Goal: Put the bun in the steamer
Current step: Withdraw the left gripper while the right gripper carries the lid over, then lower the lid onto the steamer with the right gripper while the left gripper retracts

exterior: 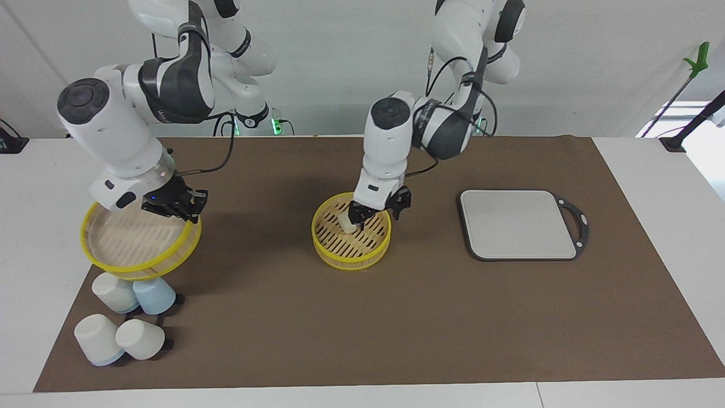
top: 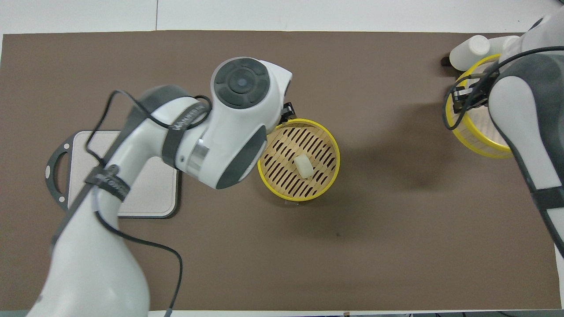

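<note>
The bun (exterior: 346,224) lies free on the slats of one yellow-rimmed steamer tier (exterior: 351,255) at the middle of the mat; it also shows in the overhead view (top: 304,166) in that tier (top: 335,158). My left gripper (exterior: 376,215) is open and empty, raised over that tier's rim on the side away from the robots. In the overhead view its own arm hides it. My right gripper (exterior: 173,207) is shut on the rim of the second steamer tier (exterior: 130,241) and holds it tilted in the air over the cups; they also show in the overhead view, gripper (top: 462,94) and tier (top: 478,141).
Several white and blue cups (exterior: 140,339) lie at the right arm's end, partly under the held tier. A grey rectangular board (exterior: 518,224) lies toward the left arm's end, partly covered by the left arm in the overhead view (top: 150,193).
</note>
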